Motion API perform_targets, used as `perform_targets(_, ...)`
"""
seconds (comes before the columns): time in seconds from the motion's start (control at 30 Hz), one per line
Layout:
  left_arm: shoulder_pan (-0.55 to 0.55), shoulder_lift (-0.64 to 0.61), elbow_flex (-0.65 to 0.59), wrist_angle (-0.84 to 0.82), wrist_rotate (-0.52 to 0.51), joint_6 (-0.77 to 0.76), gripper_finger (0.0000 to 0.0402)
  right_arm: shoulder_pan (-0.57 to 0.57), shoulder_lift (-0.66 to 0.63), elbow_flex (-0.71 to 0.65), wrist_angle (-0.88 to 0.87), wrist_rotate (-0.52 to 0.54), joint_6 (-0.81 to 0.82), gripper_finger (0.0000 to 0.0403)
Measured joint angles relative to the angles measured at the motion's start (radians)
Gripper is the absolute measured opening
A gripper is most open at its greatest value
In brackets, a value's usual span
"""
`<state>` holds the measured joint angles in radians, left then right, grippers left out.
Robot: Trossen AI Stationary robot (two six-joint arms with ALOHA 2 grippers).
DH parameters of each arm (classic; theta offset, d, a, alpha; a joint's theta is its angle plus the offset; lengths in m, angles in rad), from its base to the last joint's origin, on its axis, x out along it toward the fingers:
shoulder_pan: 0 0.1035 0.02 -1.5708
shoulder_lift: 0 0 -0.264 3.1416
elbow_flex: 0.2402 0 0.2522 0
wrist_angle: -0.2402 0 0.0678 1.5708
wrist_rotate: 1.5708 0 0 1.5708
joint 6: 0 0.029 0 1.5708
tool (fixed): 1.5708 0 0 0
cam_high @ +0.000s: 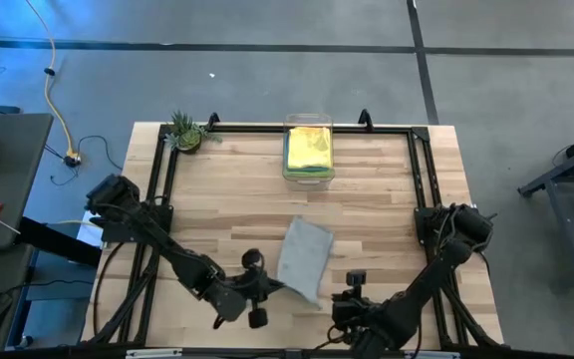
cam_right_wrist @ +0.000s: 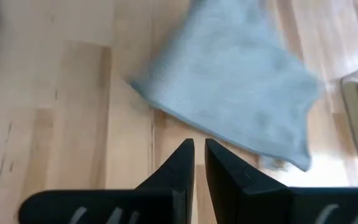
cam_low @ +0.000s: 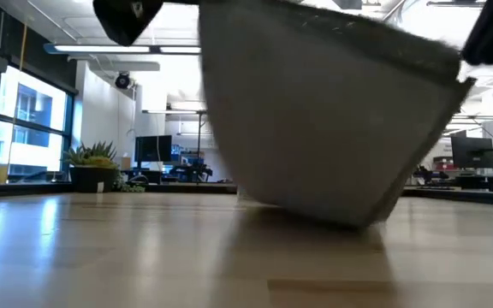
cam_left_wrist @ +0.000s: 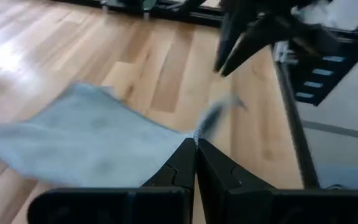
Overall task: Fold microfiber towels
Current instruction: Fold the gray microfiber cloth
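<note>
Left gripper (cam_left_wrist: 195, 144) clamped on grey towel's (cam_high: 304, 257) near corner, lifting it; right gripper (cam_right_wrist: 199, 149) nearly closed, empty, just beside; mid-fold; next, open right gripper and grasp other near corner.

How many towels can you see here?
At least 3: the grey towel in the middle of the table, pinched by the left gripper, plus a yellow towel over a green one in the bin. More may hide beneath.
</note>
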<state>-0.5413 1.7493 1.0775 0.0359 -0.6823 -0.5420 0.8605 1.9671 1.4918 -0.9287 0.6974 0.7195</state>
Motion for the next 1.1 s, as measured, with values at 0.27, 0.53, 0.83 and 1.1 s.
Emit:
perform_targets(0.27,0.015,0.002,-0.001,-0.046,-0.049,-0.024,0.0,-0.02,0.0,0.017,-0.026,0.0,0.078,0.003)
perform_targets(0.53,0.046,0.002,-0.001,-0.047,-0.044,-0.031,0.0,-0.016,0.0,-0.041,0.044,-0.023,0.268,0.0098)
perform_targets(0.83,0.052,0.002,-0.001,-0.102,-0.037,-0.078,0.0,-0.016,0.0,-0.195,0.383,0.011,0.337,0.0218)
perform_targets(1.1,0.07,0.003,-0.001,-0.122,-0.039,-0.102,0.0,-0.044,0.0,-0.262,0.689,0.108,0.276,0.0265)
